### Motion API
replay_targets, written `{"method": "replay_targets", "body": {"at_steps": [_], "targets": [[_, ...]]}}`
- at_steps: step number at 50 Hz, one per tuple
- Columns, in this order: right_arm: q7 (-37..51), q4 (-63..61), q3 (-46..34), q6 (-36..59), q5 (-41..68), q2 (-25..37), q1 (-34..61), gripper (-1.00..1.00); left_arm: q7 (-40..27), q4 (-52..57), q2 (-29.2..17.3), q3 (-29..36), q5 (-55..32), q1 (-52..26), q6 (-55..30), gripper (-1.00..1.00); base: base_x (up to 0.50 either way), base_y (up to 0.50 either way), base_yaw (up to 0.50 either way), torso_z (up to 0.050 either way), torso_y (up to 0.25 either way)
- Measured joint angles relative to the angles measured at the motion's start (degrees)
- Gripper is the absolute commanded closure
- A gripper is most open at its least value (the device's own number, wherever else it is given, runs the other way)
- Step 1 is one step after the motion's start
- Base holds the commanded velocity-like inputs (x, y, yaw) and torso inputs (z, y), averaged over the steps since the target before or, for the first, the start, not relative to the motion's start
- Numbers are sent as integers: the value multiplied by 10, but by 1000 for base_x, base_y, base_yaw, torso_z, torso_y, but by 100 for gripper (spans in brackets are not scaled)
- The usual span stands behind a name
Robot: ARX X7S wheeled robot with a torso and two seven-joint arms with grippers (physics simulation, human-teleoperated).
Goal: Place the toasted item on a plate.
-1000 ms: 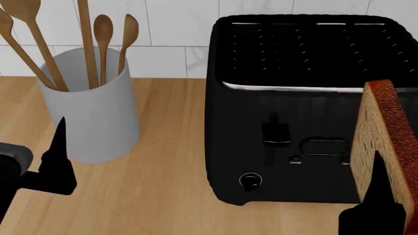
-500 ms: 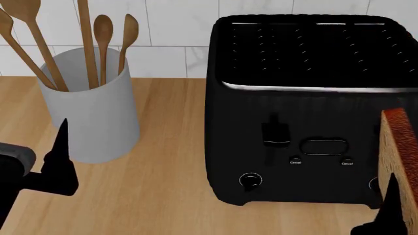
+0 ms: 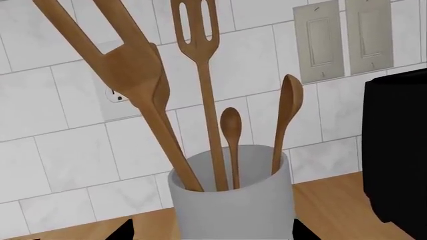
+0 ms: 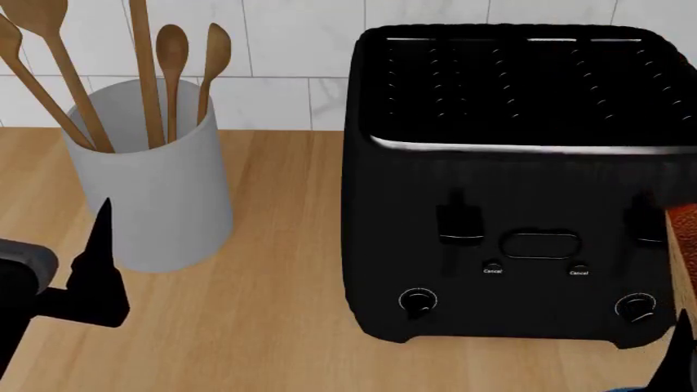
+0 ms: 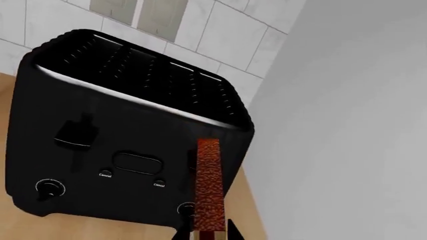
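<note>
The toasted slice (image 5: 209, 185) stands edge-on between my right gripper's fingertips (image 5: 207, 234), its reddish-brown crust facing the camera, held in front of the black toaster (image 5: 127, 140). In the head view only a sliver of the slice (image 4: 685, 245) shows at the right edge, above a black fingertip (image 4: 681, 359) of the right gripper. My left gripper (image 4: 93, 269) hangs open and empty over the counter, in front of the white utensil crock (image 4: 153, 180). The plate is almost out of view, with only a sliver of its blue rim showing at the bottom right of the head view.
The black toaster (image 4: 512, 188) fills the centre right of the wooden counter (image 4: 273, 327). The crock (image 3: 233, 200) holds several wooden spoons and spatulas. A tiled wall (image 4: 294, 49) runs behind, and a grey wall (image 5: 347, 125) stands right of the toaster.
My right gripper has carried the slice to the right and down, so it has nearly left the head view. The left gripper has not moved.
</note>
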Motion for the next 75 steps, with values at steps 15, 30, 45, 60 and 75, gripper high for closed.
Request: {"method": "replay_targets", "body": {"at_steps": [15,30,45,60,75], "targets": [[-6,0,84,16,-39,9,-128,100,-1,-3,-1,3,0,1,3,-100,0,0,0,0,0],[-21,0,147,27,-87,33,-239,100,-2,-7,-2,6,1,0,5,-100,0,0,0,0,0],[-45,0,165,9,-156,56,-329,100,-3,-10,-3,10,1,-1,7,-100,0,0,0,0,0],[-81,4,126,-45,-257,76,-411,100,-2,-17,-3,14,2,2,14,-100,0,0,0,0,0],[-96,18,92,-72,-324,82,-459,100,-2,-25,-3,17,3,4,22,-100,0,0,0,0,0]]}}
